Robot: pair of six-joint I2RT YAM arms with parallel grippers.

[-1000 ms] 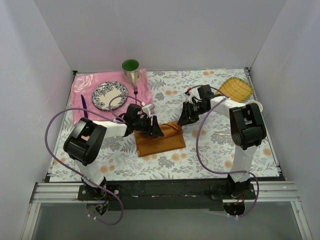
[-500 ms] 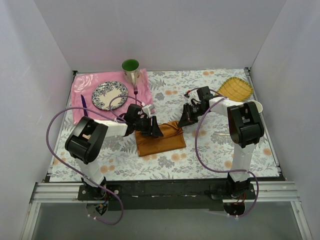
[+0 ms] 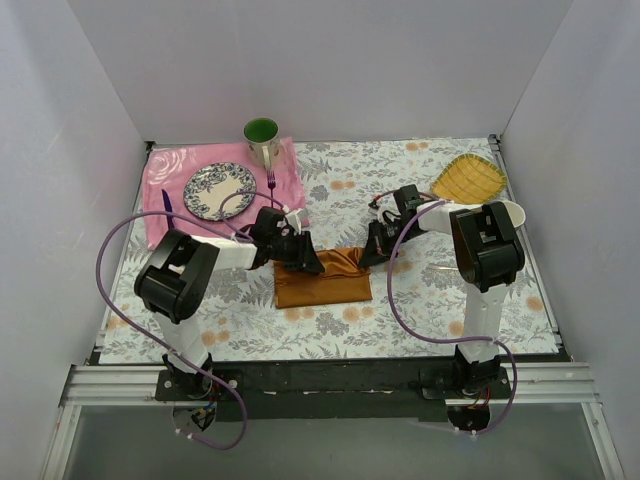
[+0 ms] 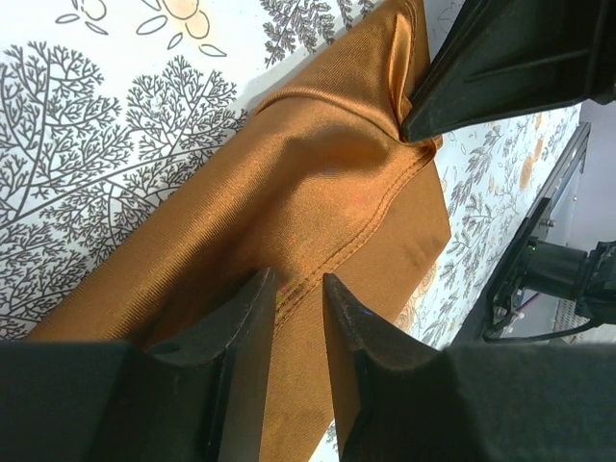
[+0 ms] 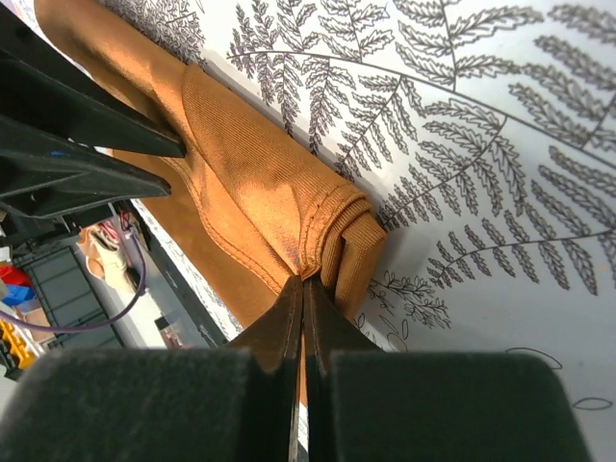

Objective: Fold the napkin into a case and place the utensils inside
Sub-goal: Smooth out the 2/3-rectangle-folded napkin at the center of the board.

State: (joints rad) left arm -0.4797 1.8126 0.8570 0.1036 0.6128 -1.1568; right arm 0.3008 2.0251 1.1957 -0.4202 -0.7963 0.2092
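Pincer right (image 5: pixel 304 285) | clamps napkin (image 5: pixel 252 175) hem | pincer left (image 4: pixel 296 285) | ajar (astride hem)

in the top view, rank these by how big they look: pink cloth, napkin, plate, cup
1. pink cloth
2. napkin
3. plate, not far behind the napkin
4. cup
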